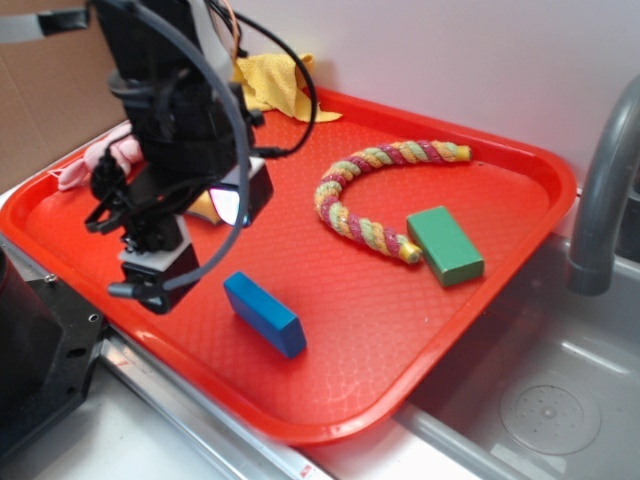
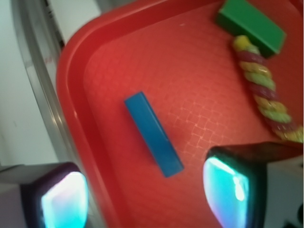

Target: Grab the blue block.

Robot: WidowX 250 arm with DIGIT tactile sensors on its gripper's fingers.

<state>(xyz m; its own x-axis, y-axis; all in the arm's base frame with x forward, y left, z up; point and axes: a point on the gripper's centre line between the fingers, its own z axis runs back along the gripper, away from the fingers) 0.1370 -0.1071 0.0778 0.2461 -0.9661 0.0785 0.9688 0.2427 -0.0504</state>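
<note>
Pincer (image 2: 145, 194) of the black robot arm hangs open and empty above the red plastic tray (image 1: 480, 330), its two pads apart on both sides, probably to come down around the solid bright-blue rectangular block (image 2: 153, 134). This block lies on its long narrow side near the tray's front edge, alone. Its long axis runs slanted to the pads, so the pincer likely needs turning.

A blue block (image 1: 264, 314) is seen lying on a red tray (image 1: 330, 400), with the gripper (image 1: 190, 225) raised just beside it.
</note>
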